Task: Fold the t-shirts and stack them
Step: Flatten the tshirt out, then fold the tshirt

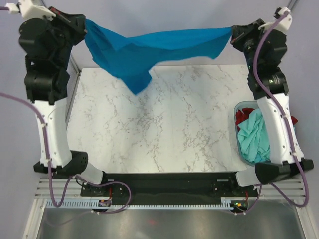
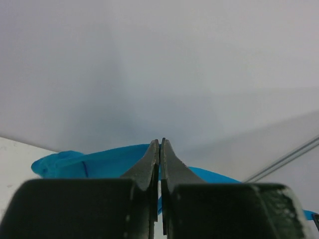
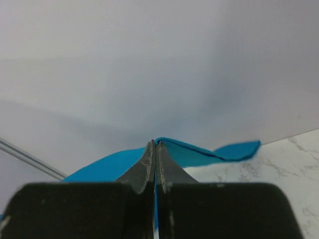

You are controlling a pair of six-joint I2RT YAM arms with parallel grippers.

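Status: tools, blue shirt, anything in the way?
Left tool, right tool both shut on blue t-shirt, stretched aloft between them. Teal t-shirt, red t-shirt in basket, right edge. Nothing blocking.

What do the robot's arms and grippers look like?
The left arm and right arm have white links, bulky black joints and a purple cable each. The left gripper and right gripper have dark, tapering fingers.
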